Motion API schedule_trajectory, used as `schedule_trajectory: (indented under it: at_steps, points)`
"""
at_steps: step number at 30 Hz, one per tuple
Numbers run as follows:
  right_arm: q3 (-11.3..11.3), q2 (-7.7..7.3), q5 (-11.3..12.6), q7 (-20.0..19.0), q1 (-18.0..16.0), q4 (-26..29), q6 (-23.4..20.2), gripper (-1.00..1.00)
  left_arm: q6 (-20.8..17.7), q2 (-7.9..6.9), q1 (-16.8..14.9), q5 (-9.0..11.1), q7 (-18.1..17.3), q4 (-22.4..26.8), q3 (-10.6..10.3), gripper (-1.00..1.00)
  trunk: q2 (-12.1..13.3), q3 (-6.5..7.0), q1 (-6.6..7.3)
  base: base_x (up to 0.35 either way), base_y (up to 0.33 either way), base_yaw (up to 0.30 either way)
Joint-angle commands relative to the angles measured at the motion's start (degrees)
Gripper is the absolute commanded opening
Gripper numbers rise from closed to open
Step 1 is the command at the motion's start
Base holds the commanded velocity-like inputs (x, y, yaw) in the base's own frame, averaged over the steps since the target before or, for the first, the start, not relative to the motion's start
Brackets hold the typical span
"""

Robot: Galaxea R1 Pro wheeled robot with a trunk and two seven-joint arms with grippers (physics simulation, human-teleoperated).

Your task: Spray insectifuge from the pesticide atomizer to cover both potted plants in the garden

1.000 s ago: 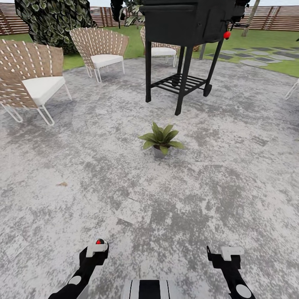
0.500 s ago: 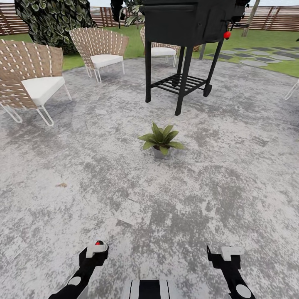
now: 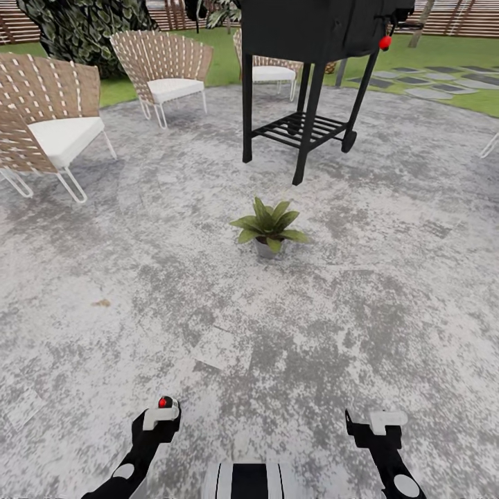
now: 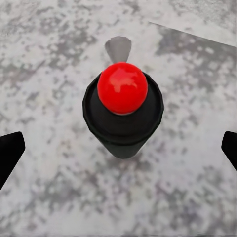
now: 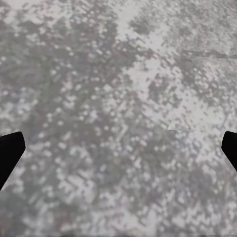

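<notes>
One potted plant [image 3: 269, 227], a small green rosette in a grey pot, stands on the grey stone patio [image 3: 388, 291] ahead of me, just in front of the grill. A dark bottle with a round red top [image 4: 122, 106], the pesticide atomizer seen end-on, sits between the fingers of my left gripper [image 3: 161, 416]. In the left wrist view those black fingertips [image 4: 11, 153] stand wide apart and touch nothing. The red top [image 3: 163, 402] also peeks above that gripper in the head view. My right gripper [image 3: 378, 421] hangs open over bare stone.
A black grill [image 3: 312, 41] on legs stands right behind the plant. Wicker chairs [image 3: 48, 118] [image 3: 166, 69] [image 3: 270, 73] line the patio's left and far side. Lawn with stepping stones [image 3: 430, 83] lies at the far right. A dark shrub [image 3: 83, 28] grows at the back left.
The whole view has shifted a little, so the camera moved; the plant and grill now sit slightly higher in the picture. Both grippers keep their pose.
</notes>
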State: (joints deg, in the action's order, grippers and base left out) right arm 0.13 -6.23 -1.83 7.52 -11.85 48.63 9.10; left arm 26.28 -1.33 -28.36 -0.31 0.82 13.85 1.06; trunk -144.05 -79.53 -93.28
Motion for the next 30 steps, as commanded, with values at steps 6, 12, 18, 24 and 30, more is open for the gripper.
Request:
schedule_trajectory:
  at_steps: [6, 12, 18, 24, 30]
  points:
    - [0.05, -0.01, -0.19, 0.21, -0.02, -0.10, 0.13, 1.00, 0.25, 0.01, -0.02, -0.04, 0.11, 0.02, 0.09, 1.00, -0.07, -0.94, -0.09, 0.000, 0.000, 0.000]
    - [0.05, -0.01, -0.19, 0.23, -0.02, 0.03, 0.13, 1.00, 0.26, 0.01, -0.02, -0.07, 0.10, 0.00, 0.09, 1.00, -0.07, -1.08, -0.09, 0.000, 0.000, 0.000]
    - [0.05, -0.01, -0.26, 0.21, -0.02, 0.03, 0.13, 1.00, 0.26, 0.01, -0.02, -0.08, 0.14, 0.02, 0.09, 1.00, -0.07, -1.11, -0.09, 0.028, 0.000, 0.000]
    - [0.05, -0.01, -0.21, 0.18, -0.02, -0.02, 0.10, 1.00, 0.26, -0.01, -0.02, -0.05, 0.14, 0.04, 0.09, 1.00, -0.07, -1.11, -0.09, 0.123, 0.000, 0.000]
    - [0.05, -0.01, -0.21, 0.21, -0.02, -0.10, 0.12, 1.00, 0.26, -0.05, -0.02, -0.07, 0.12, 0.04, 0.09, 1.00, -0.07, -1.11, -0.09, 0.011, 0.000, 0.000]
